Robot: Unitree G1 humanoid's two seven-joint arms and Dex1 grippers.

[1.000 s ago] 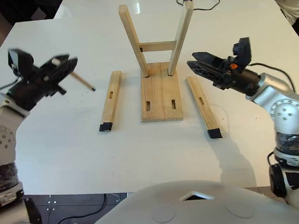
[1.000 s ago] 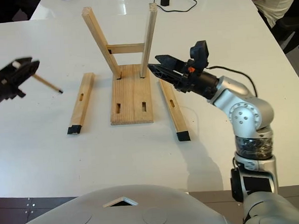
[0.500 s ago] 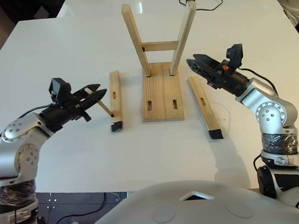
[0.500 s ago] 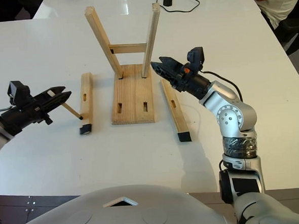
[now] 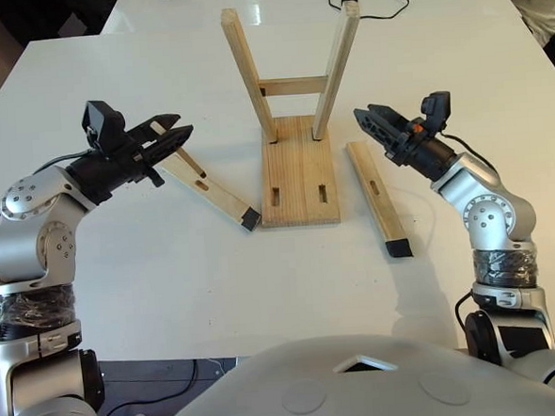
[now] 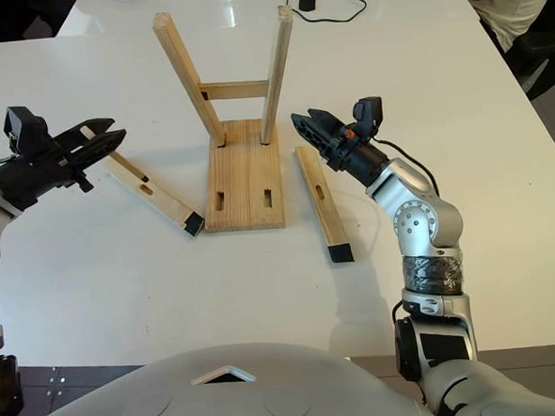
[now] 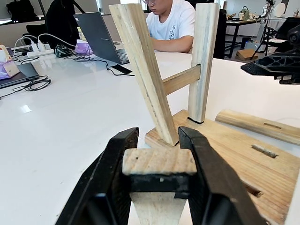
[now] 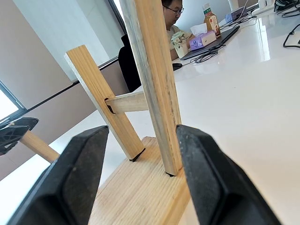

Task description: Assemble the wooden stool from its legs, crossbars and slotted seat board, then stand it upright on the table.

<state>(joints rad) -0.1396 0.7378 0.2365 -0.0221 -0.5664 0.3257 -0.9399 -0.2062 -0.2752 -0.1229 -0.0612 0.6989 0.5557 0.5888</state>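
– The wooden stool point(image 5: 294, 131): which part of it do you have hold of?

– Your left gripper point(image 5: 177, 131) is closed tight on the top end of a loose crossbar. Call it the held bar point(image 5: 210, 184). A finger presses the wood on each side.

– How does that bar sit?

– It slants. The gripped end is up in the air. The end with the black cap is down low, over a spare leg to the left of the seat board point(image 5: 297, 174). You cannot tell if the cap touches that leg.

– And your other arm?

– Your right gripper point(image 5: 366, 120) has its fingers about half open, with nothing between them. It hangs in the air just beside the right standing leg point(image 5: 337, 68) and does not touch it.

– What is below it?

– The other spare leg point(image 5: 379, 197). It lies flat on the table point(image 5: 121, 274), just to the right of the seat board, with its black cap at the end near you.

– Where is the rest of the stool?

– In the middle of the table, between your two arms. The seat board lies flat. The left standing leg point(image 5: 249, 73) and the right standing leg poke up from its far end and lean out a little. The crossbar point(image 5: 292, 86) joins them about halfway up. The two near slots point(image 5: 275, 197) in the board have nothing in them.
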